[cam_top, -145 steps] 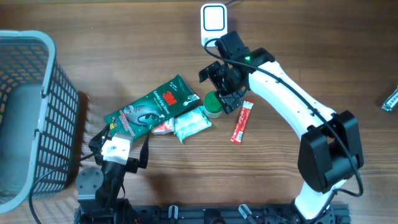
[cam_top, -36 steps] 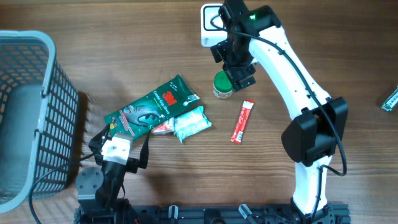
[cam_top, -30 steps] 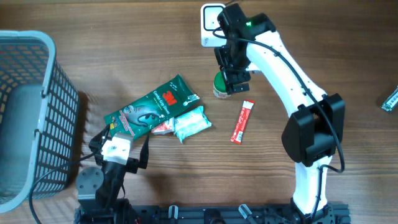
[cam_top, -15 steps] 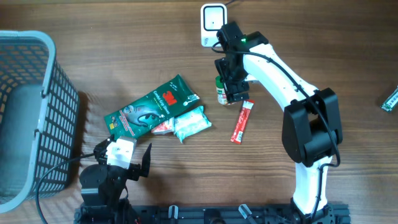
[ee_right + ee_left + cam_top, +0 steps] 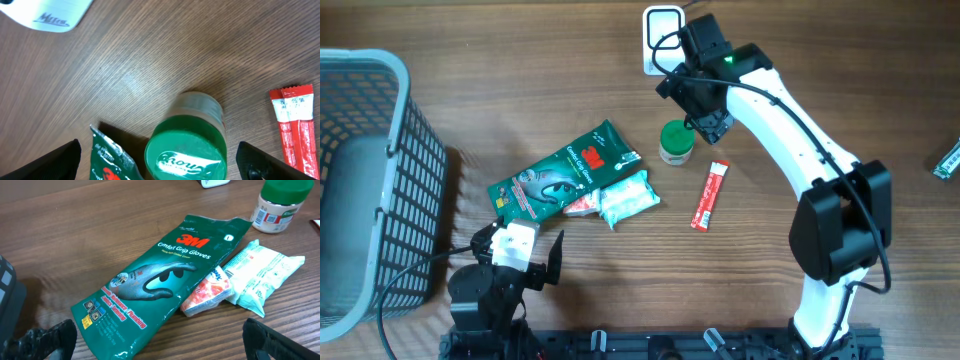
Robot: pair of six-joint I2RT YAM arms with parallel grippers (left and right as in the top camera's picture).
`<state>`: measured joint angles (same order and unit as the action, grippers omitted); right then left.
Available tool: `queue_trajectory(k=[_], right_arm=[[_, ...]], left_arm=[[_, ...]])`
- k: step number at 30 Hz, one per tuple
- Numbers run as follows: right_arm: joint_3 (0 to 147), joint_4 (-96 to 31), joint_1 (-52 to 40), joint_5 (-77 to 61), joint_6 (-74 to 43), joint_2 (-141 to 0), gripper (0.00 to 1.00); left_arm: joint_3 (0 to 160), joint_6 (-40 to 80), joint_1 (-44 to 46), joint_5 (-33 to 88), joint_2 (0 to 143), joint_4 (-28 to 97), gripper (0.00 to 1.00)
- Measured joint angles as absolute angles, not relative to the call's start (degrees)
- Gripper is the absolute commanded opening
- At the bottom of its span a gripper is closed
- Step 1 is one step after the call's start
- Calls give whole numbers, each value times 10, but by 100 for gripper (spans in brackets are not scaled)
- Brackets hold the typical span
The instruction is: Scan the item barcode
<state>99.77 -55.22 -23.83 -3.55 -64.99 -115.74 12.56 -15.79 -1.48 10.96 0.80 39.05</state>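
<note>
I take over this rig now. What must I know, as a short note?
Left gripper: open, empty, low at the front of the wooden table.
Right gripper: open, empty, close above the green-lidded white jar, which stands upright on the table near the white scanner.
Also lying there: green glove packet, white-green pouch, small orange packet, red stick sachet.
Done: nothing here shows a finished scan. Left: bring a barcode to the scanner.
</note>
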Motion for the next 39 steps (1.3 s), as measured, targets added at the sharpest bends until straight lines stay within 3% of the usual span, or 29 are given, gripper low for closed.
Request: queue_trajectory(k=[5, 7, 13, 24, 26, 28, 29, 31, 35, 37, 39], right_arm=[[998, -583, -238, -40, -609, -1156, 100], [999, -665, -238, -61, -705, -1156, 100], [999, -582, -238, -92, -903, -1156, 100], [973, -582, -238, -135, -949, -1161, 99], [973, -569, -238, -140, -947, -1181, 93], [973, -550, -238, -142, -927, -1209, 88], [972, -549, -238, -142, -908, -1220, 72], [970, -550, -238, -142, -876, -1228, 64], [970, -550, -238, -157, -732, -1227, 69], [970, -550, -238, -166, -597, -1228, 79], [972, -561, -238, -168, -438, -1227, 79]], left_arm=[[126, -158, -15, 110, 8, 391, 100], [126, -158, -15, 110, 8, 399, 100], [126, -158, -15, 110, 8, 401, 100], [126, -158, -15, 110, 8, 401, 100], [126, -158, -15, 110, 8, 401, 100], [126, -158, -15, 110, 8, 402, 100], [126, -158, -15, 110, 8, 402, 100], [126, -158, -15, 110, 8, 402, 100], [126, -158, -15, 110, 8, 402, 100], [126, -158, -15, 110, 8, 402, 100], [126, -158, -15, 110, 8, 402, 100]])
